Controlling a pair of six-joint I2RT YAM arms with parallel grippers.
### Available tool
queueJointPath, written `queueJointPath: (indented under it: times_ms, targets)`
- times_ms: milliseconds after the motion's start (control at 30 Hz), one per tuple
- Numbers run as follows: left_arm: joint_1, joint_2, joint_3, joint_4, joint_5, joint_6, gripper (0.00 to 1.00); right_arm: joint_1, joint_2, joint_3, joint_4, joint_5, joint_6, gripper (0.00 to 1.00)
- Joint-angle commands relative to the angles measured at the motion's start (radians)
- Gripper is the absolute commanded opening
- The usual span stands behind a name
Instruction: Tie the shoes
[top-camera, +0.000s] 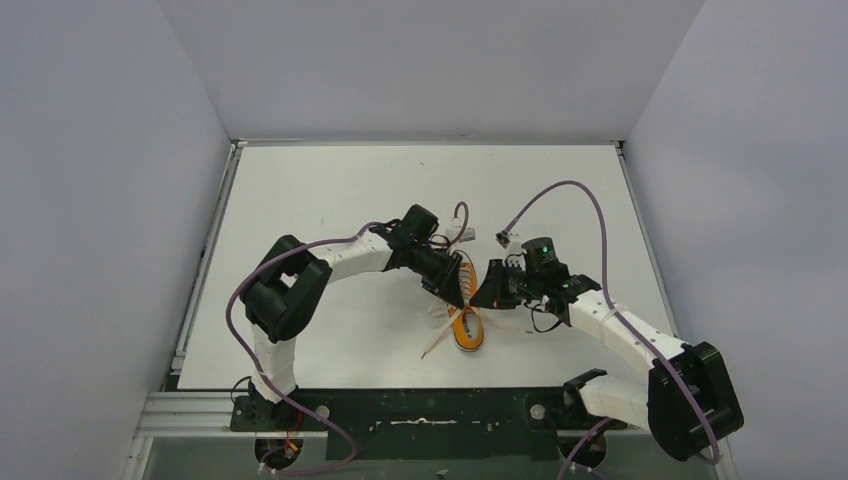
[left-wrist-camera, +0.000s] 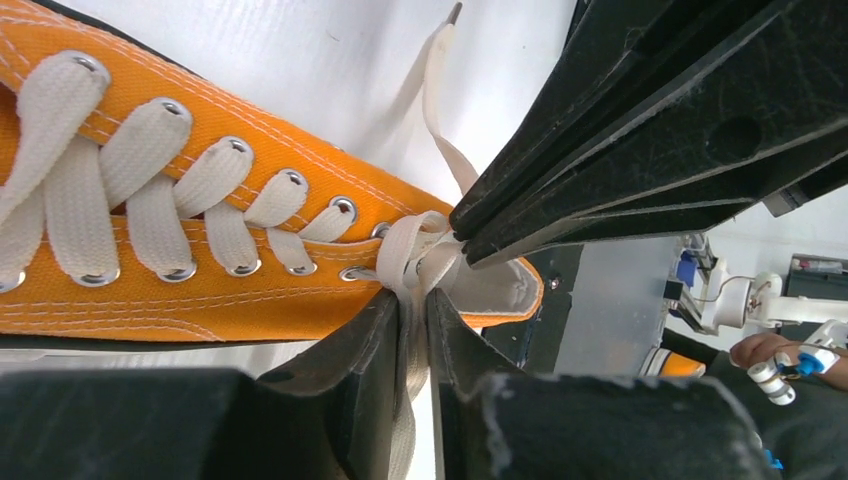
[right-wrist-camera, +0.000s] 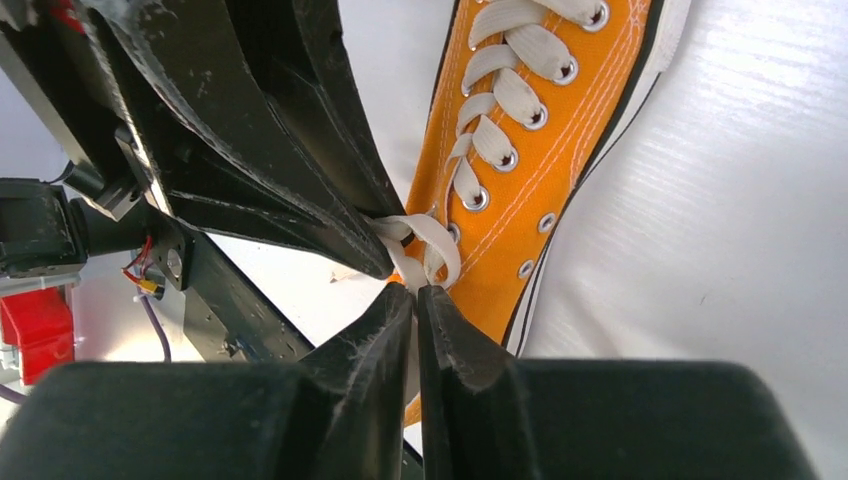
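A small orange sneaker (top-camera: 466, 322) with white sole lies mid-table, heel toward the near edge. It also shows in the left wrist view (left-wrist-camera: 180, 280) and the right wrist view (right-wrist-camera: 520, 180). Its whitish laces (left-wrist-camera: 420, 255) bunch at the top eyelets. My left gripper (top-camera: 460, 290) is shut on a lace strand, pinched between its jaws (left-wrist-camera: 416, 300). My right gripper (top-camera: 487, 290) meets it from the other side, shut on another lace strand (right-wrist-camera: 416, 288). The two grippers' tips nearly touch over the shoe's opening. A loose lace end (top-camera: 437, 335) trails left of the shoe.
White walls enclose the white table (top-camera: 330, 200) on three sides. A small white camera sits on the left arm. A purple cable (top-camera: 570, 190) arcs over the right arm. The black base rail (top-camera: 420, 410) runs along the near edge.
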Motion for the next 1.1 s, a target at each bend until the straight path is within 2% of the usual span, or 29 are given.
queueJointPath:
  times_ms: [0,167,400,533,733,800,933,1067]
  targets:
    - [-0.002,-0.029,0.041,0.010,-0.016,0.029,0.12,-0.011,-0.015,0.027,-0.008,-0.005,-0.005,0.18]
    - [-0.002,-0.029,0.061,-0.013,-0.016,0.040,0.11,-0.027,0.005,0.078,-0.062,0.001,-0.054,0.31]
    - [-0.001,-0.029,0.074,-0.059,-0.012,0.074,0.09,-0.029,0.121,0.150,-0.058,-0.020,-0.104,0.32]
    - [-0.002,-0.024,0.076,-0.067,-0.007,0.081,0.09,-0.028,0.179,0.183,-0.056,-0.047,-0.131,0.27]
    - [-0.003,-0.021,0.083,-0.058,0.001,0.074,0.08,-0.028,0.199,0.176,-0.039,-0.064,-0.139,0.26]
    - [-0.003,-0.022,0.087,-0.058,0.001,0.072,0.08,-0.029,0.202,0.173,-0.025,-0.068,-0.134,0.20]
    - [0.000,-0.021,0.090,-0.064,-0.007,0.066,0.10,-0.029,0.184,0.182,-0.039,-0.062,-0.136,0.00]
    - [0.014,-0.008,0.094,-0.053,-0.030,0.026,0.13,-0.028,0.137,0.184,-0.079,-0.064,-0.142,0.00]
